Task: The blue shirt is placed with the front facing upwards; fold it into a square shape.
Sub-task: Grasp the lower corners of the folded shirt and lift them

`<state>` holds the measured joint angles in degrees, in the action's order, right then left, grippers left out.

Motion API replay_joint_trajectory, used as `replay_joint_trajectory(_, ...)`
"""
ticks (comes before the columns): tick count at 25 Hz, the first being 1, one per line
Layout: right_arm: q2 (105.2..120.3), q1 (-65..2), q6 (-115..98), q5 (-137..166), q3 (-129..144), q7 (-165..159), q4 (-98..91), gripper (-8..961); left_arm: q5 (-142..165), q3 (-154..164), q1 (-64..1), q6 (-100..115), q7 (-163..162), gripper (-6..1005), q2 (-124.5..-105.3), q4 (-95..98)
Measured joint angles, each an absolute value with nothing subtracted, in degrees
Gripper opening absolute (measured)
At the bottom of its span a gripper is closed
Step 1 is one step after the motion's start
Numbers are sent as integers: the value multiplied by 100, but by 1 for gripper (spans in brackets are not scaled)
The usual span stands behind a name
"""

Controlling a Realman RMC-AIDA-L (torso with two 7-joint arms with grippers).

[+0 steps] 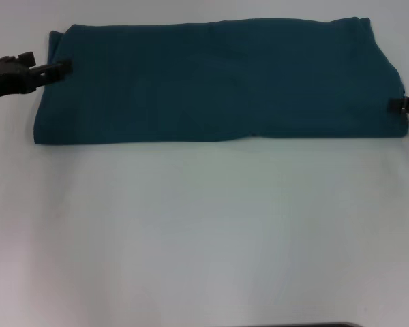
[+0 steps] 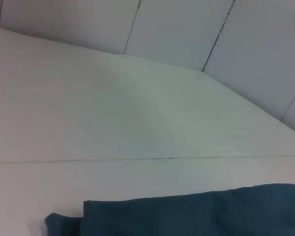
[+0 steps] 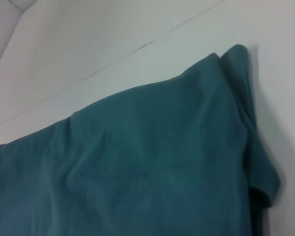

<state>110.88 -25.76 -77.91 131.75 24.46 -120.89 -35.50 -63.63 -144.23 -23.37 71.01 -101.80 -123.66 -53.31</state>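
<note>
Shirt (image 1: pixel 218 82) lies flat on the far half of the white worktop (image 1: pixel 204 231), folded into a long band running left to right, plain teal side up, no lettering visible. Left hand (image 1: pixel 60 67) is low at the band's left end, its dark tips pressed together at the shirt's edge, apparently pinching the cloth; right hand (image 1: pixel 401 105) sits at the right end, touching the near corner, and whether it is spread or pinched cannot be told. Wrist views show only shirt edges (image 2: pixel 196 214) (image 3: pixel 137 167) on the worktop, layers stacked at the right end.
</note>
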Motion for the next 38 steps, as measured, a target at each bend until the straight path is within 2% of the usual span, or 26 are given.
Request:
replay_joint_trajectory(23,11121,-2787,-7626,13138,2510,-12041,-3406,808,-6364,-14423,-2404,7025,-10029,888,-12366,-5105)
replay_joint_trajectory(38,11127,-2760,-7633,13119,2478,-12041,-3408,171,-6170,-14414,-2418,7024,-10081,883,-12353,-5124)
